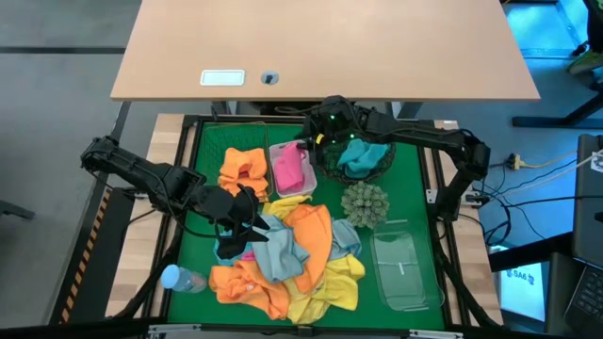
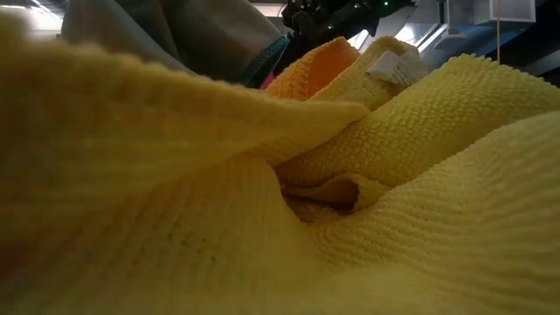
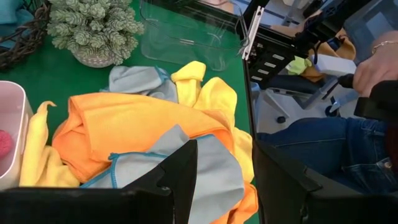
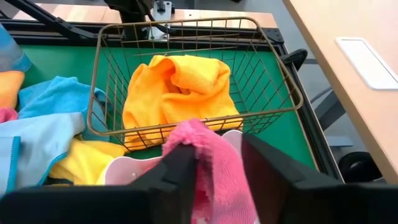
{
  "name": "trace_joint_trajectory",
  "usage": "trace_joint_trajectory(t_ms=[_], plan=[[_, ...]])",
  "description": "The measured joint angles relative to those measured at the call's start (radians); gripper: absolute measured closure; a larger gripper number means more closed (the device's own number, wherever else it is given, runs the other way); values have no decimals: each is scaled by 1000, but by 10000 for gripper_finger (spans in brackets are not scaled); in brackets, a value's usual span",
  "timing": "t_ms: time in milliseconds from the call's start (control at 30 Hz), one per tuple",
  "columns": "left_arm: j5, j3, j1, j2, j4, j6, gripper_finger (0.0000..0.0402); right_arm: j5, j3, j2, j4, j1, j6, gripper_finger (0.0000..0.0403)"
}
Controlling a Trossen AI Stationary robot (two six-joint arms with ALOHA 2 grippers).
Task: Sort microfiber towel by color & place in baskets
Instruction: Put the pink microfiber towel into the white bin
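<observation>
The left fingers [image 3: 180, 168] hang over the towel pile [image 1: 283, 254] in the middle of the counter [image 1: 203, 151]. Beyond them the plant [image 3: 93, 28] and the tray [image 3: 186, 37] stand side by side. A bottle [image 1: 179, 279] stands at the pile's corner on the left arm's side. The right fingers [image 4: 177, 165] straddle a hanging towel [image 4: 205, 155] over the tub [image 4: 124, 171] — just past them sits the wire basket [image 4: 273, 74] with a heaped towel [image 4: 174, 87] inside. The round basket [image 1: 382, 171], holding a third towel [image 1: 363, 155], stands on the tub's other side.

Overhead camera looks down on the green table [image 1: 415, 188] and 2 arms. Table-level camera sits pressed against a yellow towel [image 2: 350, 219]. Left wrist camera faces the plant [image 3: 93, 28]; right wrist camera faces the wire basket [image 4: 186, 81], also seen overhead.
</observation>
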Motion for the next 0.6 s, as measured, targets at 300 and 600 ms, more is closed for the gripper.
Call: trace_joint_trajectory(t_ms=[300, 600], plan=[[0, 0, 0, 0, 0, 0, 255, 0, 0, 0, -15, 0, 6, 197], [0, 0, 0, 0, 0, 0, 255, -1, 0, 0, -151, 0, 349, 189]])
